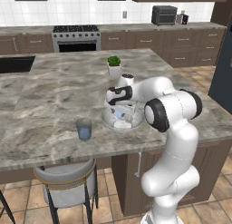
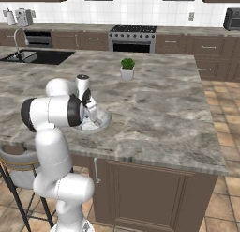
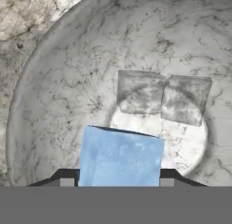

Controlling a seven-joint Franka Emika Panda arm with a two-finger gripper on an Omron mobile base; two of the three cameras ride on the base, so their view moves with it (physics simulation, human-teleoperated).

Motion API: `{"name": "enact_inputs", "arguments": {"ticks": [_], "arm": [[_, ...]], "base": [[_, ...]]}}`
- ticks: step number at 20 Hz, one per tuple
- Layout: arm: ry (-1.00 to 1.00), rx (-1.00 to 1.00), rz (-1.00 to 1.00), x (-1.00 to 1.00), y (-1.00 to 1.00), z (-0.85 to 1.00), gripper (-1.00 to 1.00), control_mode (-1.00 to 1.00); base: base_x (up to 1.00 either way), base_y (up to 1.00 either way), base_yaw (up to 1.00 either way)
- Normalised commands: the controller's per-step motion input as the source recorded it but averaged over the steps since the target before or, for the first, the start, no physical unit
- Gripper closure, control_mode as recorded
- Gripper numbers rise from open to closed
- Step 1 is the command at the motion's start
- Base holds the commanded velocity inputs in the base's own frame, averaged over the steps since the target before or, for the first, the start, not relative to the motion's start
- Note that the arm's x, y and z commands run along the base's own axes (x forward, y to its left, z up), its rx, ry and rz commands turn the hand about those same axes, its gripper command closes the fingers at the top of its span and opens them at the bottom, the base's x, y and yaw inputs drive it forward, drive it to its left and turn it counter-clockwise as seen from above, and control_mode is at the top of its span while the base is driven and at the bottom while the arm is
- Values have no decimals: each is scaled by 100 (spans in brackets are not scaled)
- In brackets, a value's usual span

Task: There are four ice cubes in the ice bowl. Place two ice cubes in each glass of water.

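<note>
Marble island counter (image 1: 54, 96) carried the grey ice bowl (image 3: 41, 82), where the gripper (image 3: 117, 182) reached down and clamped one blue ice cube (image 3: 120, 157) (two paler cubes (image 3: 140, 92) behind), presumably for the water glass (image 1: 84, 129) nearby.

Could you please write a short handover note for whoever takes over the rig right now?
Gripper: down in the ice bowl, jaws closed on a blue-tinted ice cube, not yet lifted out.
Two more ice cubes lie side by side on the bowl's floor.
One glass of water stands on the counter to the bowl's left; an ice cube visible in it.
Left: carry this cube to a glass, then distribute the rest, two per glass.
</note>
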Motion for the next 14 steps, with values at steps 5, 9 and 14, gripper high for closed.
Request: {"name": "enact_inputs", "arguments": {"ticks": [5, 9, 14], "arm": [[0, -1, 0, -4, 12, 50, 100, -100], [6, -4, 3, 0, 25, 25, 100, -100], [0, -9, 12, -9, 50, 3, 100, -100]], "base": [[0, 0, 0], [0, 0, 0], [0, 0, 0]]}}
